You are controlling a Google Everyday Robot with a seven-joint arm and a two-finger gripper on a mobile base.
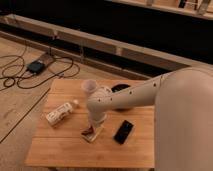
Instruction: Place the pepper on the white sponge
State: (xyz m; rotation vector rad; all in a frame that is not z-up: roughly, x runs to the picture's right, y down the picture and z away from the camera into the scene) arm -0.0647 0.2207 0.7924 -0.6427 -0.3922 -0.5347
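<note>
- We see our gripper [93,126] low over the white sponge [93,134] on the tabletop [65,145]; jaws closed, apparently pinching the pepper [88,131]
- Risk (our judgement): released off-centre, it rolls off the sponge's edge

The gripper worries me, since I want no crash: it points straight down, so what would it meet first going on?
Probably the white sponge directly under the gripper, with the pepper at its tip; depth is unclear.
</note>
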